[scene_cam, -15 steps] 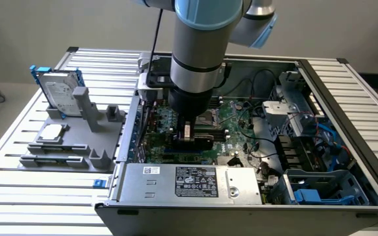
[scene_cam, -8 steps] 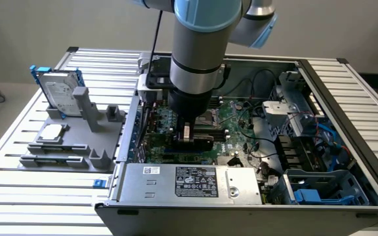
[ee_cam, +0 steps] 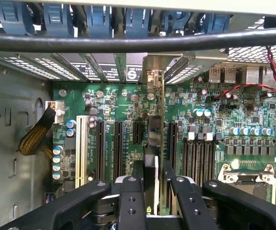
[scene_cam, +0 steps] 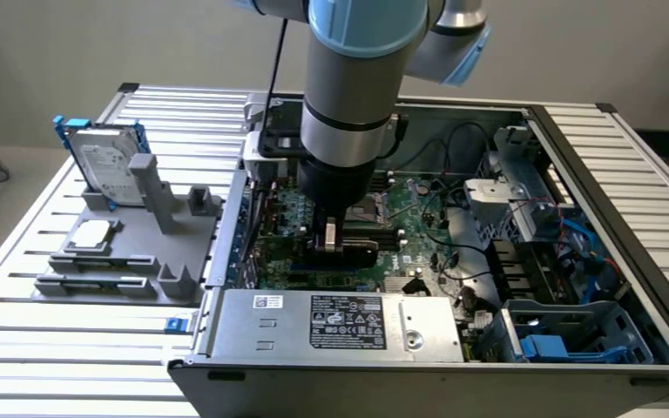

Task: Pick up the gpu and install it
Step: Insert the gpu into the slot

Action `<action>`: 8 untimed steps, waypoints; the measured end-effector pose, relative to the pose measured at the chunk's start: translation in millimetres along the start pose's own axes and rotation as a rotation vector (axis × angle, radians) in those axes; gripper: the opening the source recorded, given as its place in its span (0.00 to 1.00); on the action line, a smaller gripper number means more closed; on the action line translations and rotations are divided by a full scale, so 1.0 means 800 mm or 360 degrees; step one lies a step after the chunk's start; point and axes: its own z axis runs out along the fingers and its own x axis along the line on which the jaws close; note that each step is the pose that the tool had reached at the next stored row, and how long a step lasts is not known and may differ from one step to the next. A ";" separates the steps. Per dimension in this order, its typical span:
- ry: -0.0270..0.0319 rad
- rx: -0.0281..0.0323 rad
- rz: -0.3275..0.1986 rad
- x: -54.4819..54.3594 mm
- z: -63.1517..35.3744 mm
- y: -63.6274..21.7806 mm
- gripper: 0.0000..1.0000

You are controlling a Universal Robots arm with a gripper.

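**Item 1, gripper**. It hangs from the arm inside the open case, near the middle of the dial when we read the exterior view as a clock face. In the wrist view its two black fingers are clamped on either side of a thin card.

**Item 2, gpu**. We list it as held in the gripper. It stands on edge over the motherboard, among the long black slots. Its silver bracket sits at the slot openings in the case's rear wall. We cannot tell whether its lower edge is seated in a slot.

**Item 3, power supply**. A silver box with a label, at six o'clock from the gripper, against the case's near wall.

**Item 4, drive cage**. Blue, at four o'clock from the gripper, in the case corner.

**Item 5, fixture**. A grey moulded holder on the slatted table, at nine o'clock from the gripper and outside the case.

**Item 6, hard drive**. Silver, in a blue frame, standing upright in the fixture at ten o'clock.

**Item 7, wiring.** A yellow braided cable lies beside the white slot. Red and black wires cross the board near the rear ports.
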 end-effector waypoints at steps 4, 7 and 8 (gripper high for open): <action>-0.00002 0.00003 0.0000 0.000 0.000 0.000 0.27; -0.00002 -0.00002 0.0000 0.000 -0.002 0.000 0.28; 0.00001 0.00002 0.0000 0.000 -0.003 0.000 0.34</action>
